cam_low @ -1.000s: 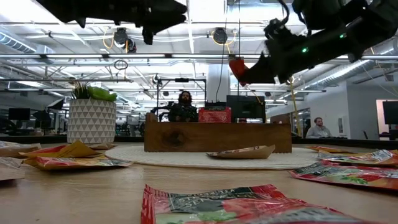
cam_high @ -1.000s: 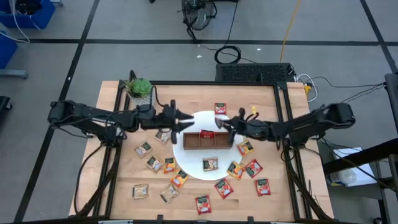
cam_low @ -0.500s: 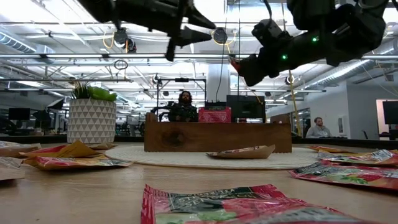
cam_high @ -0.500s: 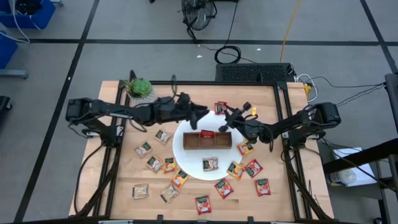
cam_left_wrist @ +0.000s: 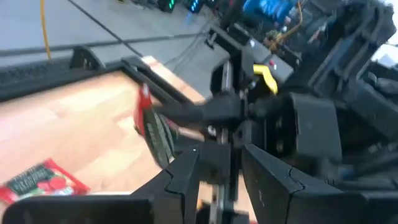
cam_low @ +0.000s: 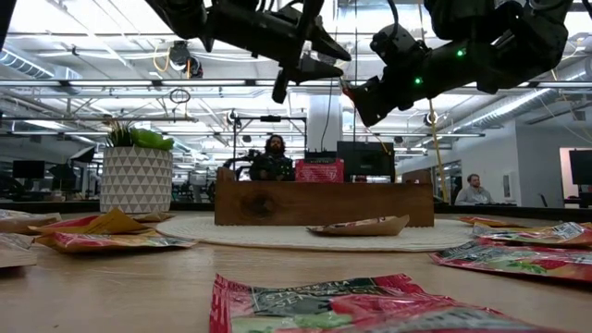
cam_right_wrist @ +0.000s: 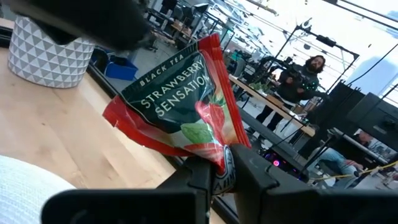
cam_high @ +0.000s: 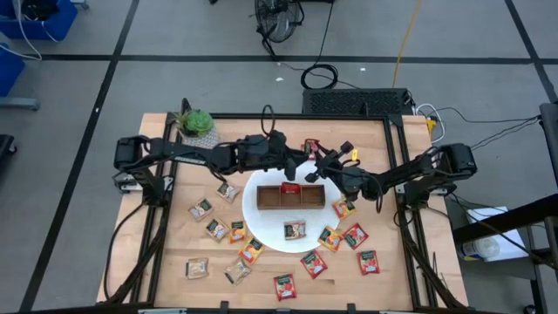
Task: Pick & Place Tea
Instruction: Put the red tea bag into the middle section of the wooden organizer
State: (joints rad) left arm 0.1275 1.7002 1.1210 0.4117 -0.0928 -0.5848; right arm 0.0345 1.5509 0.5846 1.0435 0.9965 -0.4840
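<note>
The right gripper (cam_right_wrist: 221, 165) is pinched shut on the bottom corner of one red sachet (cam_right_wrist: 180, 106), labelled strawberry black tea. It holds the sachet in the air over the plate's (cam_high: 266, 234) 1 o'clock edge. The left gripper (cam_left_wrist: 217, 168) hangs just beside it, over the plate's 12 o'clock edge and pointing at it. Its fingers stand a little apart with nothing between them.

Below them one wooden tray (cam_high: 301, 200) with three compartments lies across the upper half of the plate. One red sachet (cam_high: 289, 187) is in its middle compartment. One beige sachet (cam_high: 295, 230) lies on the plate at 6 o'clock from the tray.

Around the plate I count fourteen more sachets:
- One red (cam_high: 309, 150) at 12 o'clock, partly hidden by the arms.
- Five from 3 to 5 o'clock, red and orange.
- One red (cam_high: 285, 286) at 6 o'clock.
- Seven from 7 to 10 o'clock, mostly beige.

One potted plant (cam_high: 196, 124) stands at the table's 10 o'clock corner.
</note>
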